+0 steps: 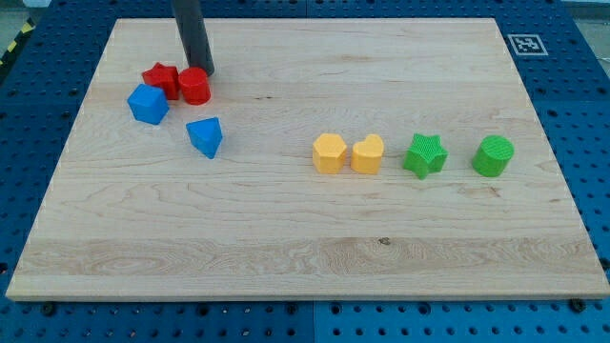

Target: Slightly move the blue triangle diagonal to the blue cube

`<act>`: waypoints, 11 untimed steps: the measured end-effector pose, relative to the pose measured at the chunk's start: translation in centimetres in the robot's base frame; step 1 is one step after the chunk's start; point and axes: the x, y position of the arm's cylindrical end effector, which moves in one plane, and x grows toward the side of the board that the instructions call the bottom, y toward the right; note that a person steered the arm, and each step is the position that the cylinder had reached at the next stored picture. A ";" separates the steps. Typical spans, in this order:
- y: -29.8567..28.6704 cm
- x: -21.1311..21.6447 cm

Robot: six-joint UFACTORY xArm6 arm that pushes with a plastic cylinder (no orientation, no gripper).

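The blue triangle [205, 136] lies on the wooden board [305, 238] at the view's left, below and to the right of the blue cube [148, 104]. A small gap separates them. My tip [205, 71] is at the view's upper left, just above the red cylinder [194, 86] and touching or nearly touching it. It is well above the blue triangle and up and to the right of the blue cube.
A red star [160, 77] sits left of the red cylinder, touching the blue cube's top. At the view's right stand a row: yellow hexagon [330, 152], yellow heart [368, 153], green star [424, 155], green cylinder [493, 156].
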 end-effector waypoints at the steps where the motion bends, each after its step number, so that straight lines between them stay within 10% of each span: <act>1: 5.1 0.0; 3: 12.5 4.0; 11: 5.8 14.1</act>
